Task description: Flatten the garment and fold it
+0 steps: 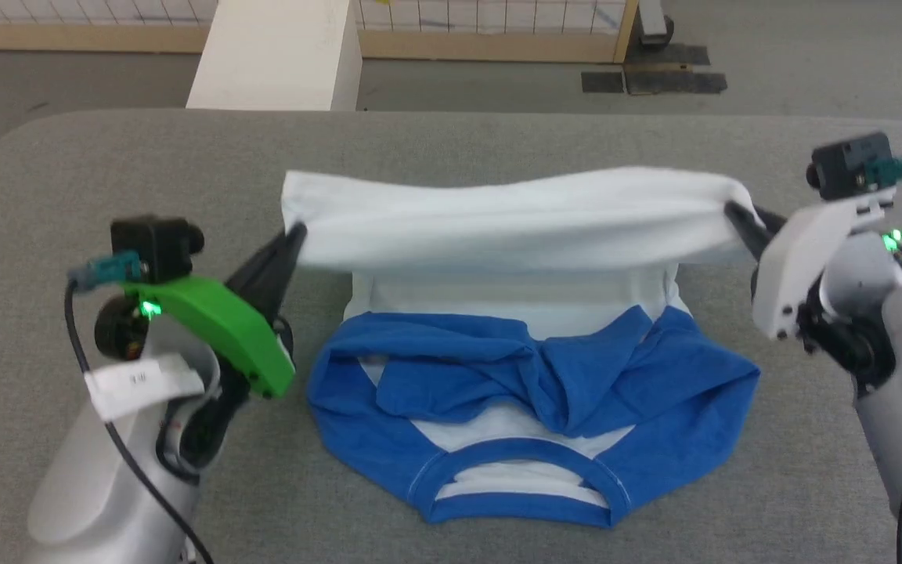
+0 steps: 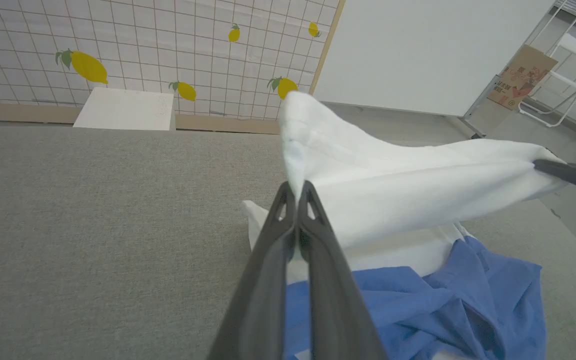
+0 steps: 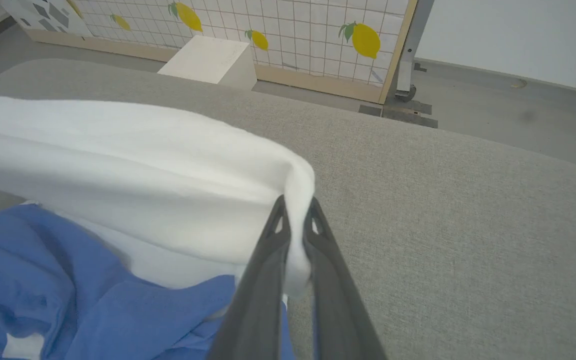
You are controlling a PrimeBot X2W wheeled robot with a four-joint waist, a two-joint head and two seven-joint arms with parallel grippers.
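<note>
Garment, a white T-shirt with blue sleeves, lies across the middle of the head view on a grey cloth-covered table. Its blue collar band is toward the bottom edge. The white hem is held up off the table, stretched as a band between the two grippers and sagging slightly at its centre. The rest lies on the cloth. The blue sleeves are bunched across the middle, so the white body under them is hidden.

Past the table's far edge, along the top of the frame, I see grey floor and a partition of white tiles printed with yellow lemons, edged in pale wood. A white block stands before it.

At the upper right of the left wrist view are a plain white panel, a white folding chair and a brown cardboard box. The box carries print, too small to read.

The left gripper, at middle left under a green wrist cover, is clenched on the hem's left corner. The right gripper, at upper right under a white cover, is clamped on the other corner, fabric pinched between its fingers. Both forearms are cut off by the frame's edges.

A paper tag on the left arm bears dark marks, blurred beyond reading.
</note>
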